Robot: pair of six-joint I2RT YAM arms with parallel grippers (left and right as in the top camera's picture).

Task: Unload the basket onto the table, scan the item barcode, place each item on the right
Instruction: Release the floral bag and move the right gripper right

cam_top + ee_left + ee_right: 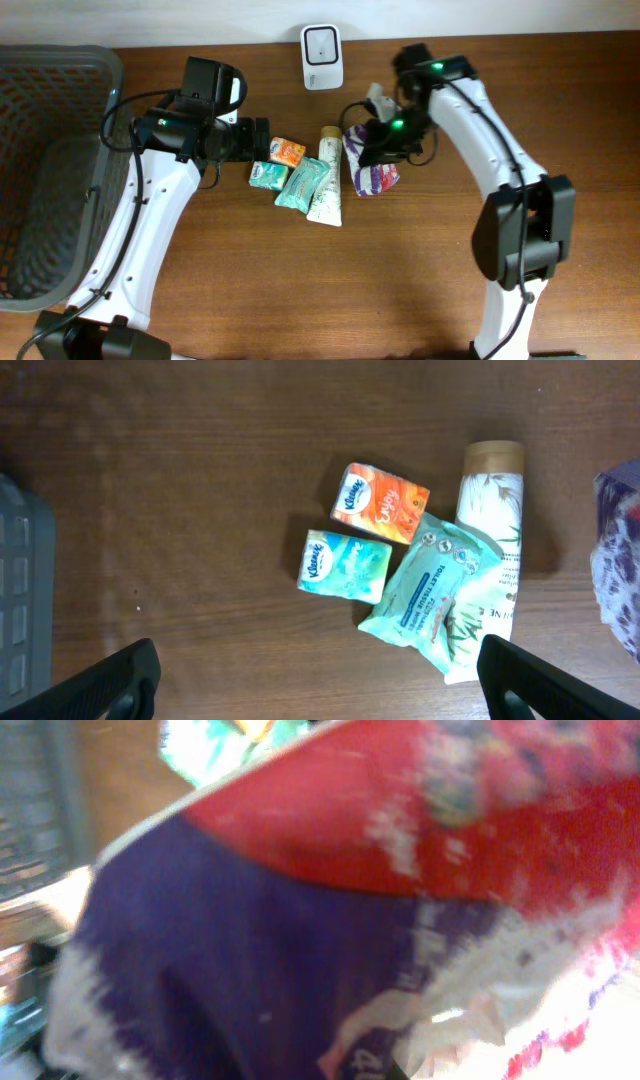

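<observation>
Your right end effector [378,135] is pressed together on the top edge of the crinkly purple-and-red pouch [372,175]. The pouch hangs above the wood-grain desk [420,280] just beside the cream tube [326,185] (glossy film fills the wrist view). Your left end effector [320,680] is spread wide above 2 soft tissue packs [346,565]. The boxy white scanner [322,43] sits at the back.

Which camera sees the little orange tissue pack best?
The left wrist view: the orange tissue pack lies whole and sharp there, its label readable. Overhead it is tiny among the other items. The right wrist view shows almost only a blurry purple bag.
</observation>
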